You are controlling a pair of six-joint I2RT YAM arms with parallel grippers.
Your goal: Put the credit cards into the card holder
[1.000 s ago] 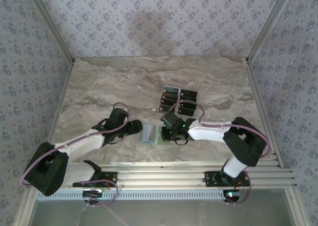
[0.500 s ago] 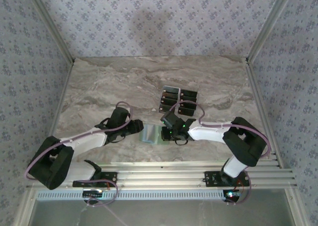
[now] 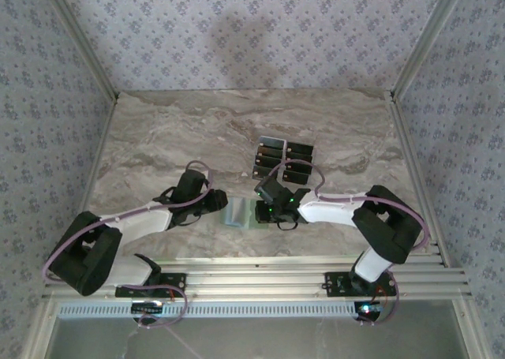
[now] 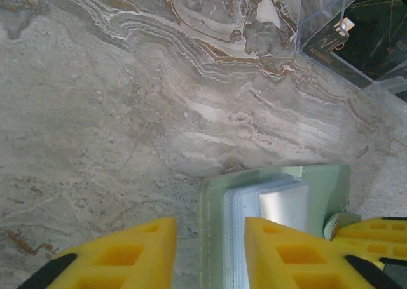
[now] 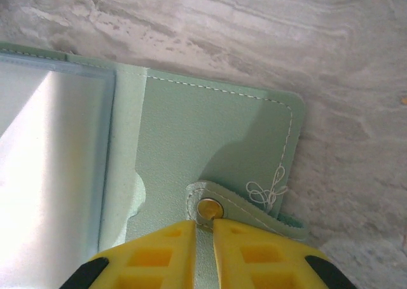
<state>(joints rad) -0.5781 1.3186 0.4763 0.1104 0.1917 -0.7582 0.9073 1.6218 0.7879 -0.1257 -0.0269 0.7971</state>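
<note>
Green card holder [image 5: 210, 136], tab [image 5: 254, 211] gripped by right jaws, left jaws apart, cards [image 4: 362, 35] seemingly in tray [image 4: 389, 89]

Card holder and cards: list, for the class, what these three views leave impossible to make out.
- Top external: how many credit cards there are; too small to count.
- Left wrist: the credit cards' print; tiny, cut off by the top-right edge.
- Left wrist: the card holder's near half; cut off by the bottom edge, partly behind the left gripper.
- Right wrist: whether the right gripper pinches the snap tab; its fingers cover the contact.
</note>
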